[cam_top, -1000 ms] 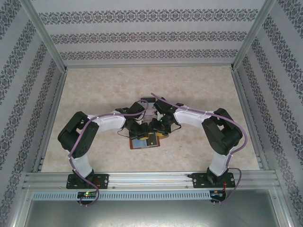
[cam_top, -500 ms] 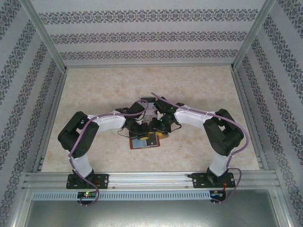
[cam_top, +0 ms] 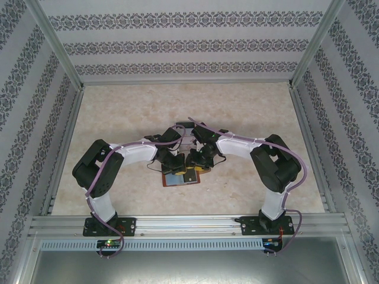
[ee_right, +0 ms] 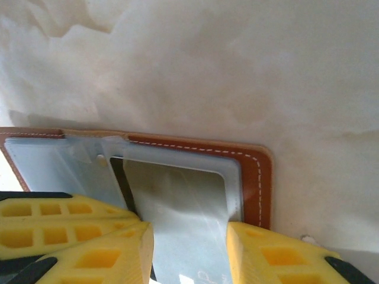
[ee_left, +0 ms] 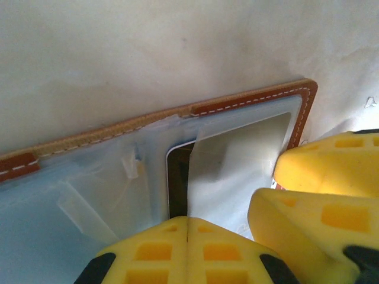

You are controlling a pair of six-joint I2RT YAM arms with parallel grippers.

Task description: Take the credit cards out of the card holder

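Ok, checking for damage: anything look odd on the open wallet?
Nothing looks damaged. One credit card seems partway out of a card holder pocket, between the right fingers; the clear pocket film looks creased.

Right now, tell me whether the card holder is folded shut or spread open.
The card holder is spread open on the table: its grey-blue inner pockets face up inside the brown stitched border.

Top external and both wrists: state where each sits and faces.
Top external: above, behind the bases, facing down on the marbled table; both arms reach the brown leather wallet.
Left wrist: on its arm, facing down into the wallet; yellow left claw shut.
Right wrist: likewise; right claw straddles a pale plastic card.
Shared: the wallet's stitched brown edge.
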